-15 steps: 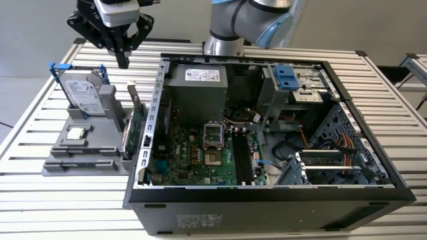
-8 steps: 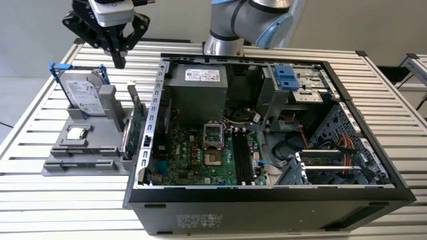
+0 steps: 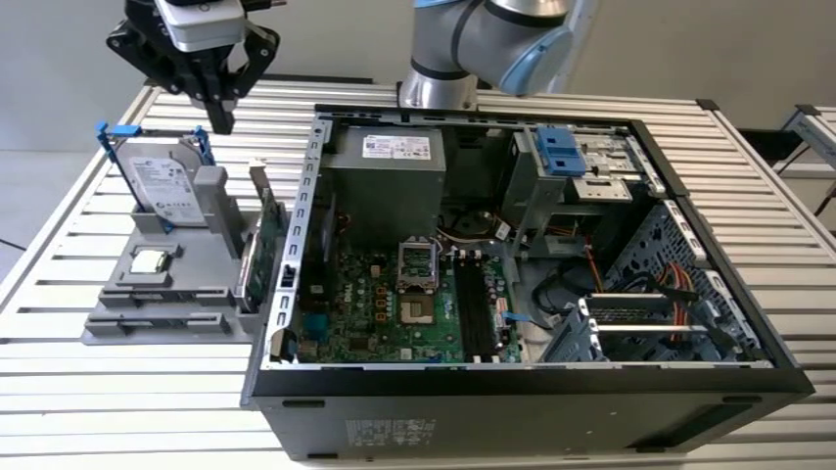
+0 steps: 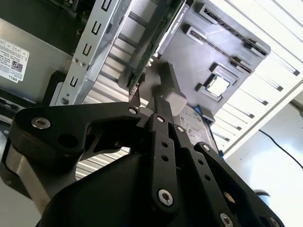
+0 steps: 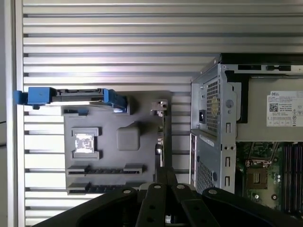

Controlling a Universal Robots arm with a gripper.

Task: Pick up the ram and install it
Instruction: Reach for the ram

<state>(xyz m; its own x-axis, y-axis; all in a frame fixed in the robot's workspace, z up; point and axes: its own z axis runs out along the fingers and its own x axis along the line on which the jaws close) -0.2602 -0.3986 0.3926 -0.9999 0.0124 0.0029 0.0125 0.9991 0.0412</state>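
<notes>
My gripper (image 3: 221,116) hangs high over the back of the grey parts holder (image 3: 117,328) at the exterior view's left, beside the open computer case (image 3: 679,245). Its black fingers point down and meet at the tips with nothing between them; in both wrist views the gripper (image 4: 160,106) (image 5: 164,176) looks shut and empty. The ram is hidden: I cannot pick it out. The holder's two long slots (image 5: 105,169) show as dark lines at its front. The motherboard's memory slots (image 3: 473,308) lie dark inside the case.
On the holder stand a silver hard drive in a blue frame (image 3: 167,186), a small chip (image 3: 149,260) and a green expansion card (image 3: 268,250) on edge next to the case wall. The slatted metal table (image 3: 78,392) surrounds everything. The arm's base (image 3: 438,88) rises behind the case.
</notes>
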